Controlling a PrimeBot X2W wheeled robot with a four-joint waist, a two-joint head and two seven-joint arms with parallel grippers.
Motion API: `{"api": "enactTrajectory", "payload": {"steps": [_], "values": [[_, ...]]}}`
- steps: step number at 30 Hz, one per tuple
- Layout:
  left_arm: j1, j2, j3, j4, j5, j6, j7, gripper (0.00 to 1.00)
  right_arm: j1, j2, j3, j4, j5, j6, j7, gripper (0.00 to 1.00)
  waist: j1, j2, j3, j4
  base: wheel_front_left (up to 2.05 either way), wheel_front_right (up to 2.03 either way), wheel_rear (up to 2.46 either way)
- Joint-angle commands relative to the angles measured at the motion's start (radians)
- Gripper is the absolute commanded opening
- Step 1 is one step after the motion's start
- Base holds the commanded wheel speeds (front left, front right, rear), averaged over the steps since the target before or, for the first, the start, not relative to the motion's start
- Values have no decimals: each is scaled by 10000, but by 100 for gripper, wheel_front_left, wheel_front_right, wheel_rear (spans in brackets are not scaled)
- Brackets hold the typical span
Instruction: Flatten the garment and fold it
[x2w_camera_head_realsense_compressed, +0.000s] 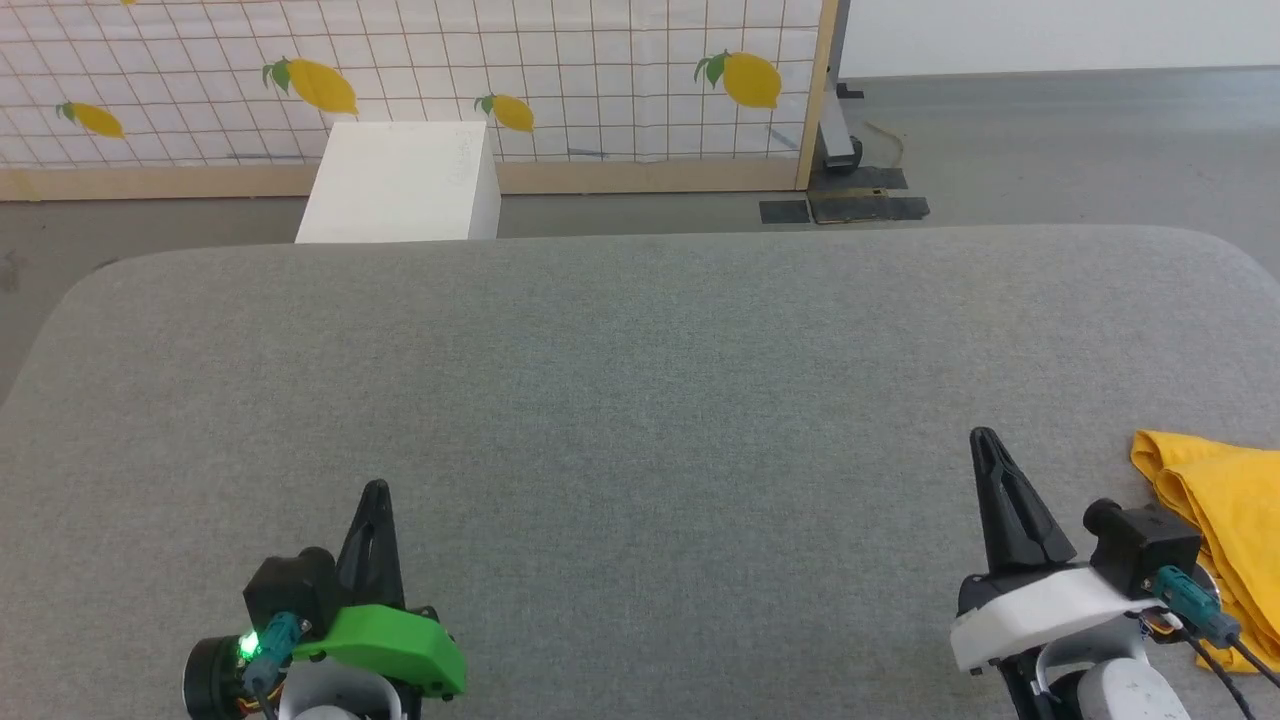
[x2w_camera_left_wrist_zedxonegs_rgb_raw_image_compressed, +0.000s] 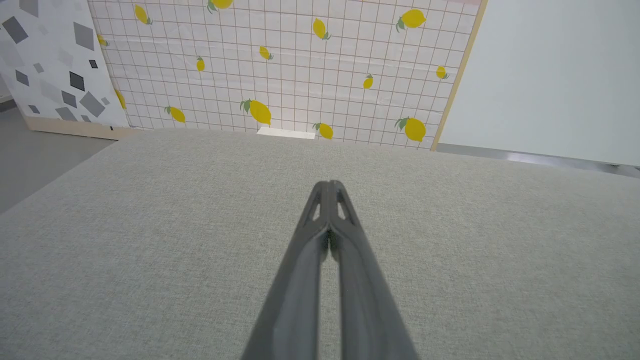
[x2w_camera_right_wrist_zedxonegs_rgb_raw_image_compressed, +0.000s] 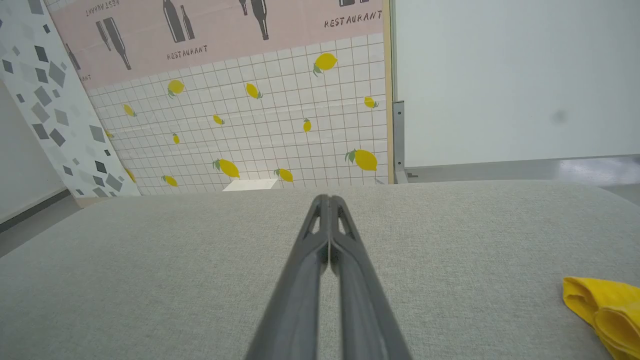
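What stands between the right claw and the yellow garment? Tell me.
Nothing visible does. The right claw is shut and empty; the crumpled yellow garment lies to its right on the grey fabric surface, only bare surface between them.

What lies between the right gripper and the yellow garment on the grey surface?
Just bare grey surface lies between the right gripper and the garment; the head view and right wrist view both show it.
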Motion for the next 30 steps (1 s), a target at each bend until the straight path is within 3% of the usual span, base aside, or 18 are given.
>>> {"api": "enactTrajectory", "payload": {"steps": [1,30], "values": [[34,-7,32,-70,150,-46,65,0,85,1,-14,-99,-99,-2,60,0,1,-1,-1,5,0,0,0],[94,-20,131,-554,593,-129,653,0,230,2,-77,-610,-579,-5,645,0,1,-1,-5,102,0,0,0]]}}
